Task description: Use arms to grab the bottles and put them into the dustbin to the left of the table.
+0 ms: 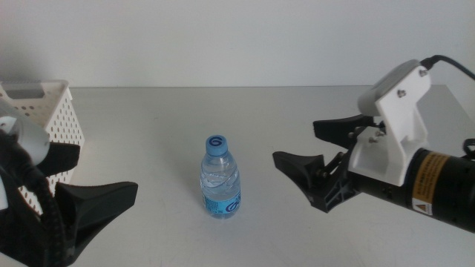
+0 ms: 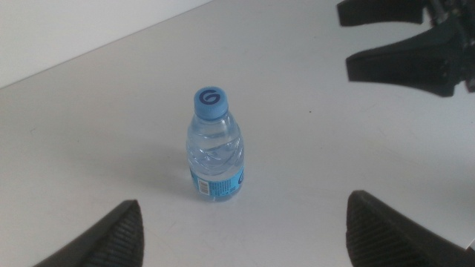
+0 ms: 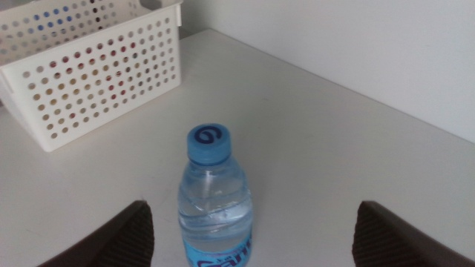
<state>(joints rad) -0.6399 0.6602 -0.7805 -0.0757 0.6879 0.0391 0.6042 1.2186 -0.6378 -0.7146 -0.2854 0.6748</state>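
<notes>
A clear water bottle (image 1: 220, 178) with a blue cap stands upright in the middle of the table (image 1: 148, 126). My right gripper (image 1: 295, 141) hovers open a short way to its right, jaws pointing at it. From the near left my left gripper (image 1: 107, 169) faces the bottle, also open. In the left wrist view the bottle (image 2: 215, 148) stands ahead of the open left gripper (image 2: 245, 200), apart from both jaws. The right wrist view shows the bottle (image 3: 214, 200) close ahead of the open right gripper (image 3: 254, 206). The white perforated dustbin (image 1: 44, 111) sits at the far left.
Red and blue shapes show through the holes of the dustbin (image 3: 89, 67); what they are is unclear. The right gripper (image 2: 401, 44) appears beyond the bottle in the left wrist view. A pale wall runs behind the table.
</notes>
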